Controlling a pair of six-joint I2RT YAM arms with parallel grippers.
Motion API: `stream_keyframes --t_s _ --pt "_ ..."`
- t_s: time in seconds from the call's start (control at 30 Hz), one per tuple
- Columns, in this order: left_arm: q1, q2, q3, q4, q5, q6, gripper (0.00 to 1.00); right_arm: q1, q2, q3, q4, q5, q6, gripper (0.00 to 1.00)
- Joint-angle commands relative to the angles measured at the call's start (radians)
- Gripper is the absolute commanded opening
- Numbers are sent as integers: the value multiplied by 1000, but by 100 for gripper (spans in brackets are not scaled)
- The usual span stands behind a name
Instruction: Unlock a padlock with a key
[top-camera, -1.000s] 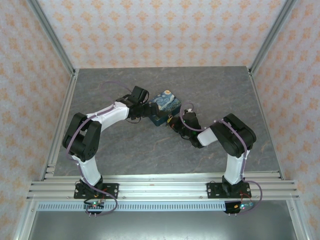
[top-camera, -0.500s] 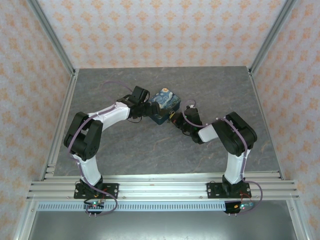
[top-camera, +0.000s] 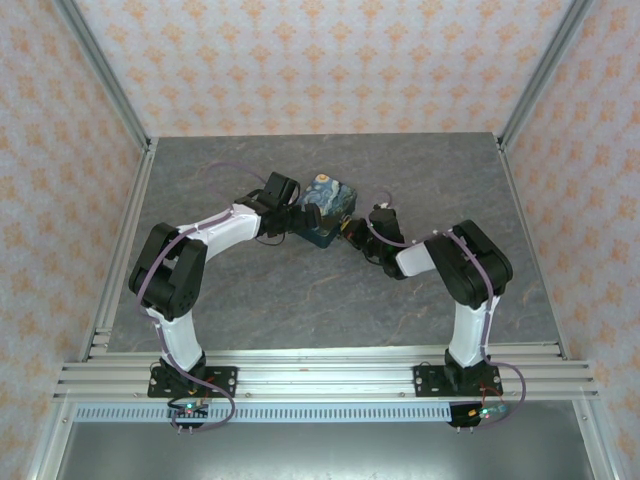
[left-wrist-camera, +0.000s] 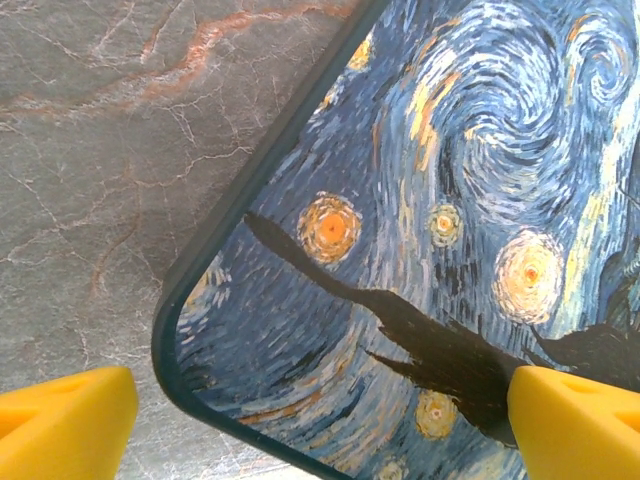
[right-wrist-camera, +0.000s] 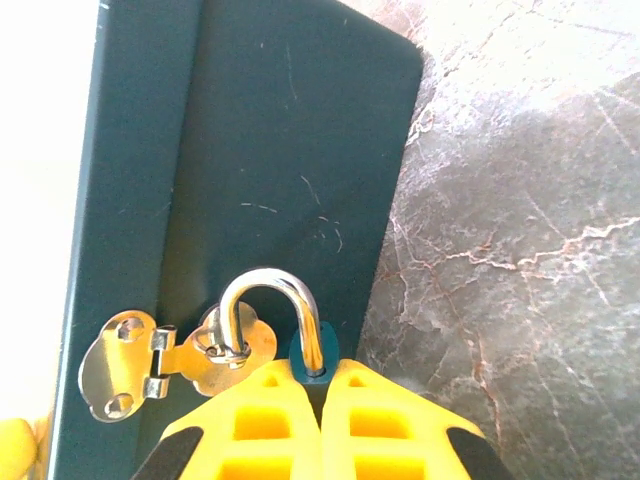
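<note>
So, where is the padlock sitting?
Right against your right gripper, whose fingers are pressed together. The blue padlock peeks out at their tips, and its shackle hooks through the hasp on the dark side of the swirl-patterned box.
And my left gripper?
Spread wide over the lid's corner, with one finger above the tabletop.

White-shelled left arm and right arm, black joints, purple cables, yellow plastic fingers.
</note>
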Motion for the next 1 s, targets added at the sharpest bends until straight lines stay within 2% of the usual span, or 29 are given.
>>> stream_keyframes --t_s 0.0,0.2,0.37,0.67,0.83,0.97 --pt "-6 49 -44 -132 -37 9 94 -18 47 19 48 31 73 0" --pt "-7 56 -43 -136 -35 7 94 -35 70 31 94 19 118 0" --pt "-6 63 -39 -141 -25 10 93 -62 72 65 67 -26 107 0" --pt "-5 68 -35 -149 -18 16 91 -76 39 217 -284 -115 -92 0" --pt "-7 67 -31 -156 -18 20 90 -75 24 286 -495 -70 -226 0" --pt "-6 68 -29 -160 -15 22 90 -75 7 309 -583 -6 -285 0"
